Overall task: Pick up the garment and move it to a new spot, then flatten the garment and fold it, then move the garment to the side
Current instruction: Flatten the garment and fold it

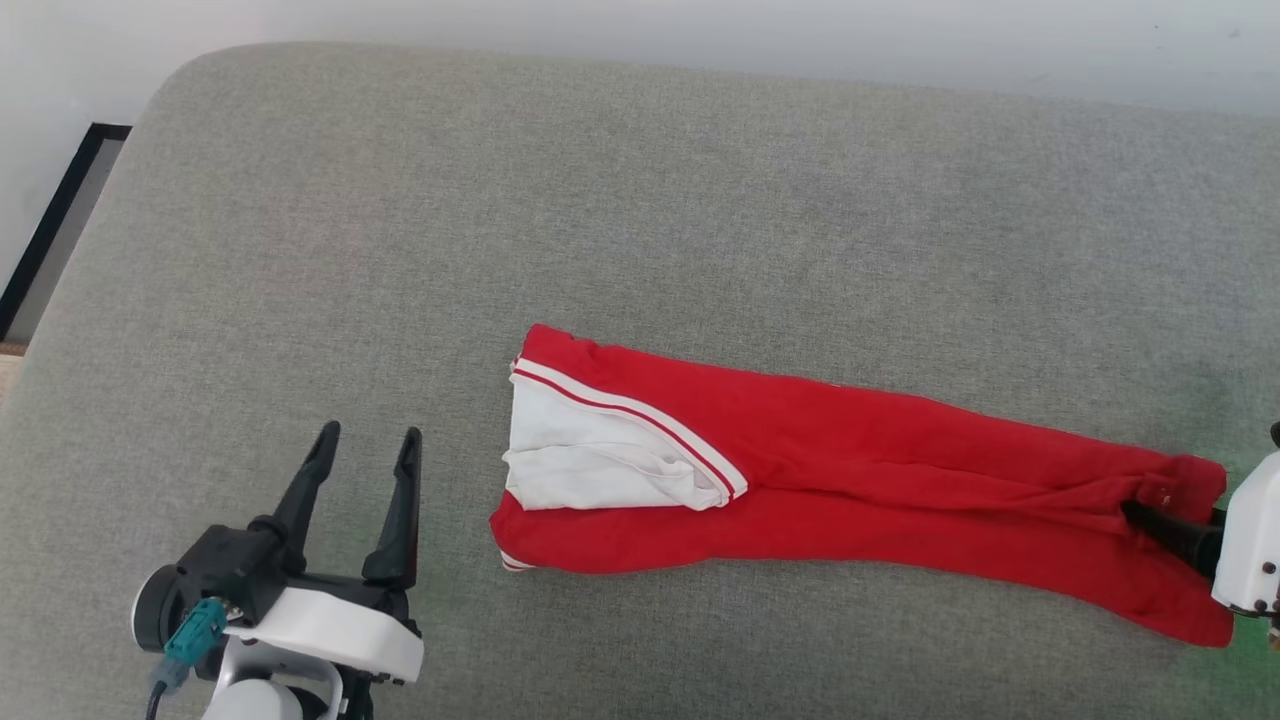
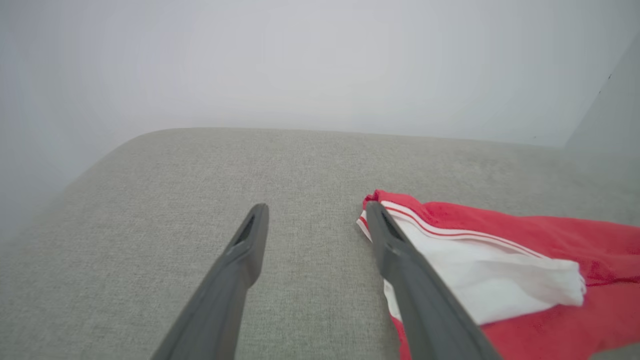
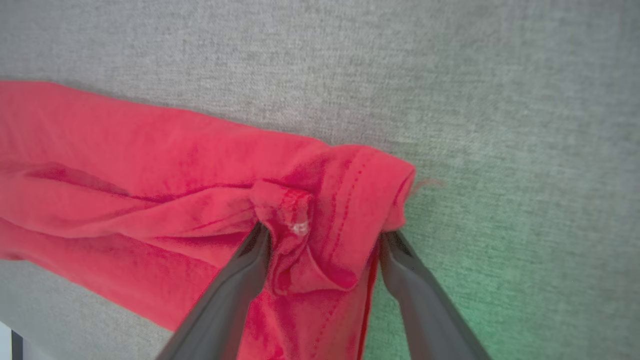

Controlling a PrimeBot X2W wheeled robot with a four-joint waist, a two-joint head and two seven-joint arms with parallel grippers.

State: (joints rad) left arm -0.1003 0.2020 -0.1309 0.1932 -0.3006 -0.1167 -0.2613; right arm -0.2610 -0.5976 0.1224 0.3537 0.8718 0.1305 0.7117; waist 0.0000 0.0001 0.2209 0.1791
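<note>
Grey cushion (image 1: 640, 200) | left tool (image 1: 369, 433) spread beside garment (image 1: 850, 450) | right tool (image 3: 325, 236) spread astride hem (image 3: 360, 190)

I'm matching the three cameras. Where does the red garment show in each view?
Head view: the garment stretches from lower centre to the right edge, white sleeve leftmost.
Left wrist view: lower right, beside the left gripper.
Right wrist view: left and centre, its hem bunched between the right gripper's open fingers.
Shared landmark: the grey cushion under it.
</note>
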